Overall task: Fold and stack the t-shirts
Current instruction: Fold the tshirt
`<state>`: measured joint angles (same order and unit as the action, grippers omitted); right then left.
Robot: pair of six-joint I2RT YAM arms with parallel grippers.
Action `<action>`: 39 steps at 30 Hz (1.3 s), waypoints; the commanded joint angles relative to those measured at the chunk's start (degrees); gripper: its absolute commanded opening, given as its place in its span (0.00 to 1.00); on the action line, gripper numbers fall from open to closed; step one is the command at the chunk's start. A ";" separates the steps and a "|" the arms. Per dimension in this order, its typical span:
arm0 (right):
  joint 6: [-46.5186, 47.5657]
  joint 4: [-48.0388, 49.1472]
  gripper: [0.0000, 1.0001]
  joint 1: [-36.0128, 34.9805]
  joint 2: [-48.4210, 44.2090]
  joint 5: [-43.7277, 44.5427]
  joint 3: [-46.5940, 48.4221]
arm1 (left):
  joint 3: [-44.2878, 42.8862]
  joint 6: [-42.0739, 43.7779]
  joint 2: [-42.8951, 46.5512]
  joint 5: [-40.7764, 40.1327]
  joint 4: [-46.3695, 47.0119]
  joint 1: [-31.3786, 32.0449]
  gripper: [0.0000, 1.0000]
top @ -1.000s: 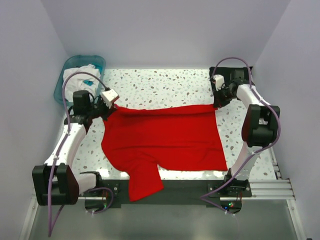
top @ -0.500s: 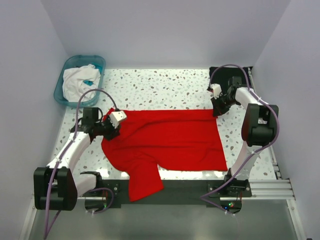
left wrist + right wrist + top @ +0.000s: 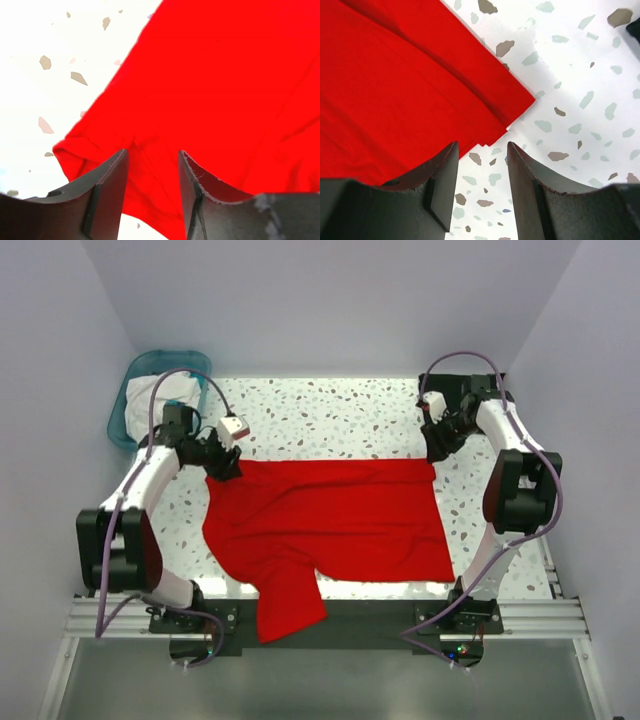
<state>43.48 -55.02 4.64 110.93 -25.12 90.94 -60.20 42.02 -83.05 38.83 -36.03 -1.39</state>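
The red t-shirt (image 3: 330,520) lies spread flat on the speckled table (image 3: 330,415), one sleeve hanging over the near edge. My left gripper (image 3: 224,464) is open over the shirt's far left corner; the left wrist view shows red cloth (image 3: 225,75) under and between the spread jaws of that gripper (image 3: 152,152). My right gripper (image 3: 437,450) is open at the far right corner; in the right wrist view this gripper (image 3: 482,145) has its jaws over bare table, just beside the cloth's corner (image 3: 515,100). A black flat shape (image 3: 468,390), perhaps the black shirt, lies at the back right, mostly hidden by the arm.
A teal basin (image 3: 128,390) with white cloth in it stands at the back left, off the table's corner. Grey walls close in the back and both sides. The red sleeve (image 3: 290,610) drapes over the dark front rail.
My left gripper swung toward me along the shirt's left edge, then back out to the far left corner. My right gripper shifted a little and stays at the far right corner.
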 commanded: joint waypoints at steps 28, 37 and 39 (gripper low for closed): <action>5.38 -5.71 0.39 -4.21 5.87 6.84 -2.25 | -17.32 0.69 -28.05 -1.21 -6.07 3.85 0.39; 6.44 -7.29 0.24 -4.21 3.94 5.09 -0.50 | -14.86 3.59 -24.54 -1.47 -7.21 4.20 0.00; 6.35 -7.64 0.24 -4.21 3.15 4.04 0.64 | -14.77 3.59 -24.10 -1.39 -7.12 4.29 0.00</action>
<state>48.60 -60.86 0.38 117.36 -19.09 88.86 -75.29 43.86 -110.69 36.93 -42.57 2.46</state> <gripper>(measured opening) 0.239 0.014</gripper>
